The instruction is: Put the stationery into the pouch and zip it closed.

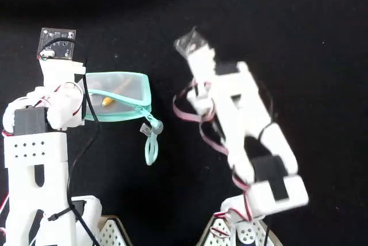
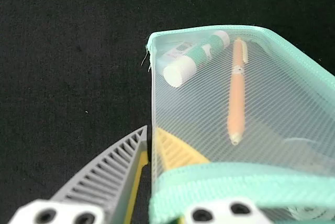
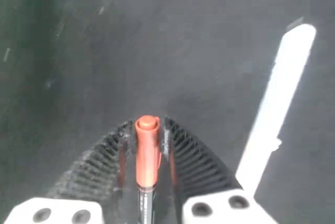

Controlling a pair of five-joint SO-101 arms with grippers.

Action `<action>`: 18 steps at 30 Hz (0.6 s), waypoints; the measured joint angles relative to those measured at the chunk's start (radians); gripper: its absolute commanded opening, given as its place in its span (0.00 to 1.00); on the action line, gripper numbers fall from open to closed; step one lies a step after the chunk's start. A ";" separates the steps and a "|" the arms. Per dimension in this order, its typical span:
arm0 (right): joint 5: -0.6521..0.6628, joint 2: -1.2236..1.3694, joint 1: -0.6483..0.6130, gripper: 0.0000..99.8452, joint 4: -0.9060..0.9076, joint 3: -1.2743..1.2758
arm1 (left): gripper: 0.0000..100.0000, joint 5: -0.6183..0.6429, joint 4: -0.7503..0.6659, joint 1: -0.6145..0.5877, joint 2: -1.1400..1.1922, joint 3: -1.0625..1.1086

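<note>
Now my left end effector (image 2: 151, 132) was clamped on the pouch (image 2: 282, 109) edge, w/ an orange pen (image 2: 236, 93) & glue stick (image 2: 191, 62) inside, just beyond it. Right end effector (image 3: 147, 124) gripped a red marker (image 3: 147, 158) above the table (image 3: 209, 35).

Bright, even overhead light in the high view, washing the white right arm (image 1: 241, 119) nearly flat against the matte black tabletop (image 1: 310, 45), with a pale strip of room along the upper right edge and hardly any cast shadow. Soft and glare-free on the mesh pouch (image 2: 261, 103) in the left wrist view. Dimmer in the right wrist view, save for a small highlight on the red marker (image 3: 147, 150) and a blown-out white bar (image 3: 275, 114).
</note>
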 measured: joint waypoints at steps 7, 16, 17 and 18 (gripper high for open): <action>0.005 -0.078 -0.043 0.07 0.097 0.130 | 0.03 0.000 0.000 0.000 0.000 0.000; 0.103 0.072 -0.048 0.17 0.124 0.132 | 0.03 0.000 -0.025 0.000 -0.002 0.028; 0.103 0.074 -0.048 0.16 0.124 0.130 | 0.03 0.000 -0.034 0.000 -0.002 0.034; 0.103 0.086 -0.048 0.15 0.124 0.124 | 0.03 0.000 -0.041 0.000 -0.002 0.038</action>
